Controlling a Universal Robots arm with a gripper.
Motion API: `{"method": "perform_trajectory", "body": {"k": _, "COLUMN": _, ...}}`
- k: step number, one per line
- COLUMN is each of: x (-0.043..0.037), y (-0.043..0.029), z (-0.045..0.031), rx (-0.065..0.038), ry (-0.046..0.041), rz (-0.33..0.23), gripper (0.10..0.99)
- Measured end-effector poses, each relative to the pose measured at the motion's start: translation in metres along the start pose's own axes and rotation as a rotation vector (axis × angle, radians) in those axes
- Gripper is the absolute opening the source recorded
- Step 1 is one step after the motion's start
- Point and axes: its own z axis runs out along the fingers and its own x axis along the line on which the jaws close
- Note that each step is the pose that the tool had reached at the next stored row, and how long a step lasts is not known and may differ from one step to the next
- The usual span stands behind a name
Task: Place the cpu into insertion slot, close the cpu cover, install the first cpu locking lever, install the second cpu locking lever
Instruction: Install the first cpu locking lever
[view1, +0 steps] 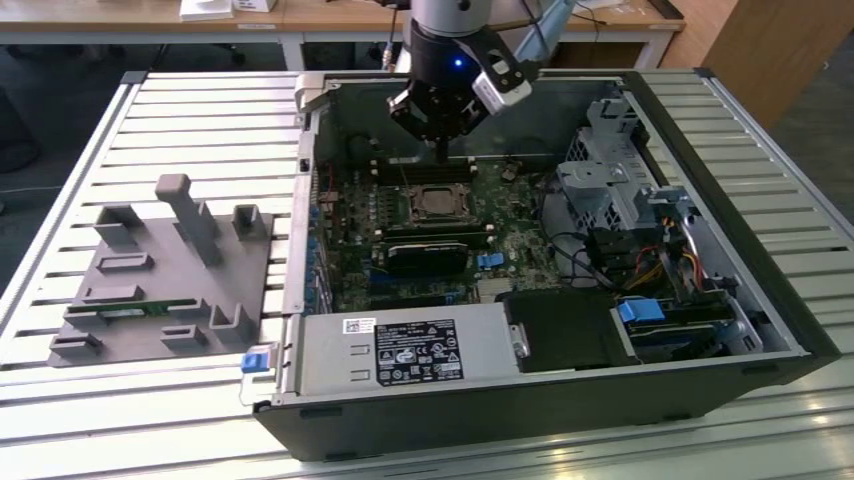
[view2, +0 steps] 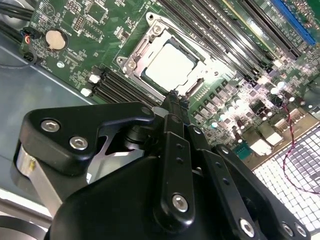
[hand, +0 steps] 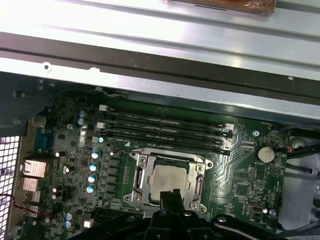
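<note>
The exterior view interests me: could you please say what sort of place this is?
Probably a robotics lab or workshop: an open black desktop computer case lies on a slatted silver metal table, beside a grey plastic parts fixture.

The cpu (view2: 170, 66) sat flat within the cover (view2: 141, 45) on the green board (view2: 90, 20). The gripper (view2: 174, 98), tips pressed together, hung just beside the cover's edge, near the memory slots (view2: 117, 85).
</note>
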Motion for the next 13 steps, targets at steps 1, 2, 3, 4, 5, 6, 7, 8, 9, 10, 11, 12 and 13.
{"method": "perform_trajectory", "body": {"k": 1, "x": 0.0008, "y": 0.0001, "z": 0.0000, "rx": 0.000, "ry": 0.0000, "rz": 0.000, "gripper": 0.106}}
{"method": "perform_trajectory", "body": {"k": 2, "x": 0.0015, "y": 0.0002, "z": 0.0000, "rx": 0.000, "ry": 0.0001, "rz": 0.000, "gripper": 0.106}}
{"method": "perform_trajectory", "body": {"k": 3, "x": 0.0023, "y": 0.0003, "z": 0.0000, "rx": 0.000, "ry": 0.0000, "rz": 0.000, "gripper": 0.106}}
{"method": "perform_trajectory", "body": {"k": 4, "x": 0.0029, "y": 0.0004, "z": 0.0000, "rx": 0.000, "ry": 0.0000, "rz": 0.000, "gripper": 0.106}}
{"method": "perform_trajectory", "body": {"k": 5, "x": 0.0036, "y": 0.0005, "z": -0.0001, "rx": 0.000, "ry": 0.0000, "rz": 0.000, "gripper": 0.106}}
{"method": "perform_trajectory", "body": {"k": 6, "x": 0.0043, "y": 0.0005, "z": -0.0001, "rx": 0.000, "ry": 0.0001, "rz": 0.000, "gripper": 0.106}}
{"method": "perform_trajectory", "body": {"k": 7, "x": 0.0049, "y": 0.0006, "z": -0.0001, "rx": 0.000, "ry": 0.0000, "rz": 0.000, "gripper": 0.106}}
{"method": "perform_trajectory", "body": {"k": 8, "x": 0.0056, "y": 0.0007, "z": -0.0001, "rx": 0.000, "ry": 0.0000, "rz": 0.000, "gripper": 0.106}}
{"method": "perform_trajectory", "body": {"k": 9, "x": 0.0061, "y": 0.0008, "z": -0.0001, "rx": 0.000, "ry": 0.0000, "rz": 0.000, "gripper": 0.106}}
{"method": "perform_trajectory", "body": {"k": 10, "x": 0.0065, "y": 0.0008, "z": -0.0001, "rx": 0.000, "ry": 0.0000, "rz": 0.000, "gripper": 0.106}}
{"method": "perform_trajectory", "body": {"k": 11, "x": 0.0068, "y": 0.0008, "z": -0.0001, "rx": 0.000, "ry": 0.0000, "rz": 0.000, "gripper": 0.106}}
{"method": "perform_trajectory", "body": {"k": 12, "x": 0.0070, "y": 0.0009, "z": -0.0001, "rx": 0.000, "ry": 0.0001, "rz": 0.000, "gripper": 0.106}}
{"method": "perform_trajectory", "body": {"k": 13, "x": 0.0071, "y": 0.0009, "z": -0.0001, "rx": 0.000, "ry": 0.0000, "rz": 0.000, "gripper": 0.106}}
